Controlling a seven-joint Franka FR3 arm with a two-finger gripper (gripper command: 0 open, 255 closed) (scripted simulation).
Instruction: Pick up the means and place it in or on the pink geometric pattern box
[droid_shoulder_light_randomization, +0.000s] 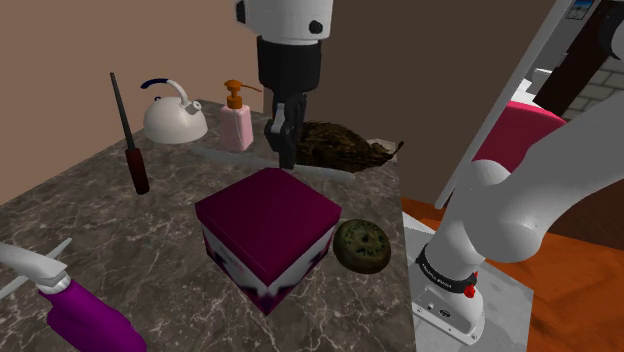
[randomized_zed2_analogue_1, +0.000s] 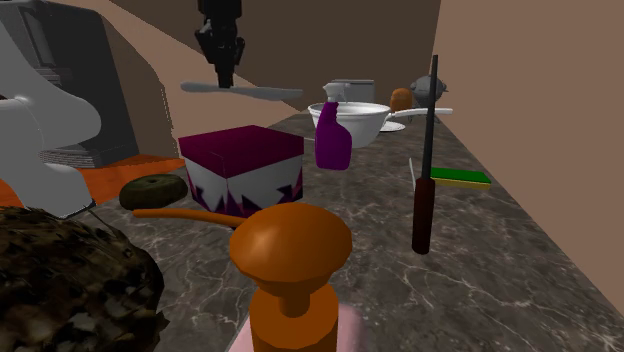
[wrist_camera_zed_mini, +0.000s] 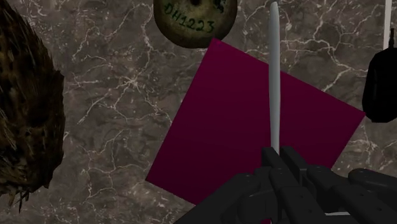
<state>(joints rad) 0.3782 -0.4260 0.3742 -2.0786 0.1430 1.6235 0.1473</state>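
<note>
Wrist view: the gripper (wrist_camera_zed_mini: 278, 158) has its two black fingers pressed together around the middle of a long, thin grey utensil (wrist_camera_zed_mini: 274, 83). The utensil runs straight out from the fingertips across the flat magenta top of the box (wrist_camera_zed_mini: 242, 127). What kind of utensil it is cannot be made out.

In the second exterior view the gripper (randomized_zed2_analogue_1: 221, 72) hangs well above the box (randomized_zed2_analogue_1: 240, 152). The utensil (randomized_zed2_analogue_1: 255, 91) is clamped crosswise at the fingertips, roughly level and clear of the lid, so it is in the air over the box and not resting on it. The box sides show a white band with dark magenta triangles.

In the shoulder view a round, dark, ring-shaped thing (droid_shoulder_light_randomization: 361, 245) lies on the grey marbled counter (droid_shoulder_light_randomization: 130, 230) just beside the box, on the stand's side. A mottled brown lump (droid_shoulder_light_randomization: 340, 148) sits behind the gripper. Further out along the wall stand a pink soap dispenser with an orange pump (droid_shoulder_light_randomization: 237, 120), a white kettle (droid_shoulder_light_randomization: 174, 118) and a dark slender tool (droid_shoulder_light_randomization: 130, 135) standing on end. A purple spray bottle (droid_shoulder_light_randomization: 80, 310) stands at the near corner.
</note>
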